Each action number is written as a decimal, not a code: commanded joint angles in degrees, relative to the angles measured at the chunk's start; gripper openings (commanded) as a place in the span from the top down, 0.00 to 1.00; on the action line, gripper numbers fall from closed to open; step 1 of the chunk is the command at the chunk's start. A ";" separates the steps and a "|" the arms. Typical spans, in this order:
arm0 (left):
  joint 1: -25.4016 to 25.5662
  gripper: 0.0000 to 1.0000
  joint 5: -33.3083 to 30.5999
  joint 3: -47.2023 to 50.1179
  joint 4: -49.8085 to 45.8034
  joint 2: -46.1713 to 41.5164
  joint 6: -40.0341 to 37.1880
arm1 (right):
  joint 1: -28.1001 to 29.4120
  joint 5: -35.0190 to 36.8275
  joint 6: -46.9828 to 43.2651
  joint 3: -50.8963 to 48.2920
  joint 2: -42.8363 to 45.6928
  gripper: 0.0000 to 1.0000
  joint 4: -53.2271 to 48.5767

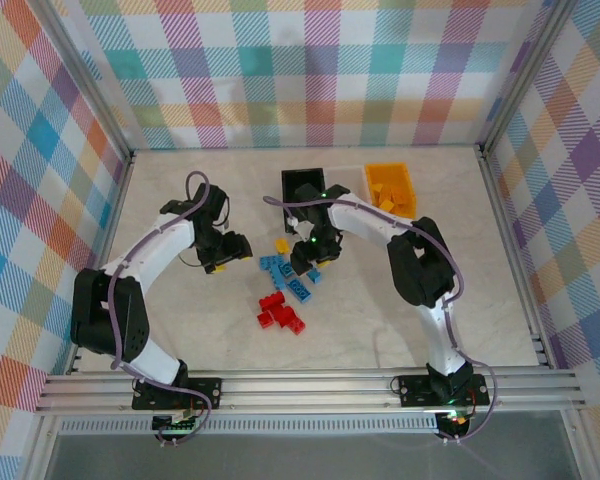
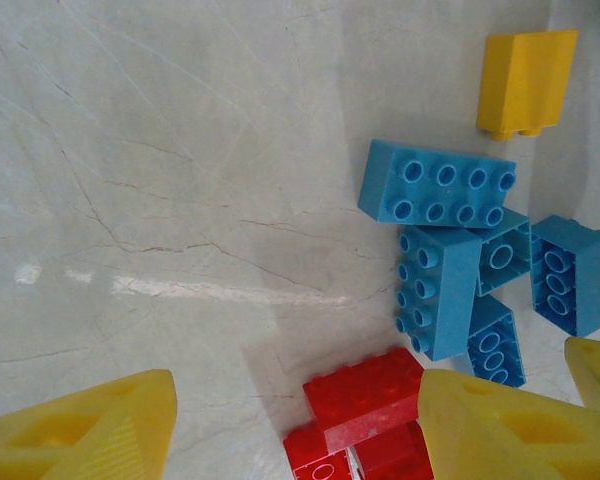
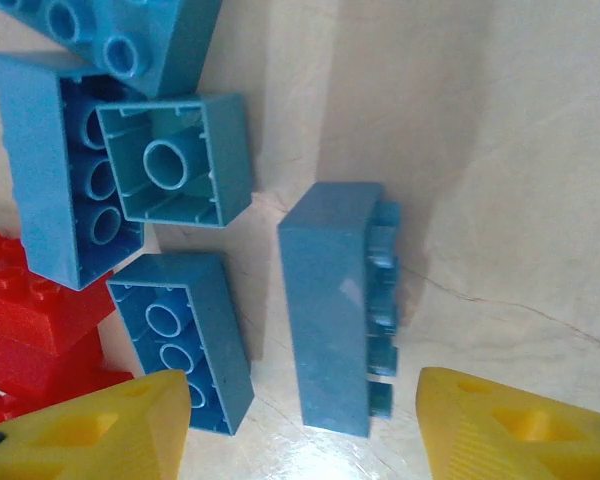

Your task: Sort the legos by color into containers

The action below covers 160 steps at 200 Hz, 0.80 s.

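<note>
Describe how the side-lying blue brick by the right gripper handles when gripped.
The blue brick looks like rigid moulded plastic, likely stiff and light. Its glossy face may slip; resting on its side, it might topple if nudged.

Under my right pincer [image 1: 315, 258] the blue legos [image 1: 285, 275] crowd tight. Only a narrow strip of worktop [image 3: 520, 150] separates the side-lying brick [image 3: 330, 305] from its neighbour [image 3: 185, 335]. On its studded side I have bare room. The black bin [image 1: 302, 185] stands near, behind.
</note>
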<state>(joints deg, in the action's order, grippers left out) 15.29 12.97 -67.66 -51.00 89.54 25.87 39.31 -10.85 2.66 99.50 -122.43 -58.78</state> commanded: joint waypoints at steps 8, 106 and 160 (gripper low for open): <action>0.44 0.34 0.80 -1.00 -1.83 -0.15 -0.83 | -0.13 2.40 0.12 0.72 -1.77 0.38 1.30; 0.19 0.34 1.12 0.24 -1.32 -0.70 -0.68 | 0.24 5.45 0.33 1.01 -3.52 0.71 2.66; 0.35 0.34 0.97 -0.62 -1.07 0.04 -0.96 | -1.45 5.39 1.66 4.50 1.54 0.77 1.46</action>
<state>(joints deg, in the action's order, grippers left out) 15.29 13.50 -67.64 -50.92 89.58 25.87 39.05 -4.97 2.76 100.03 -126.08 -56.34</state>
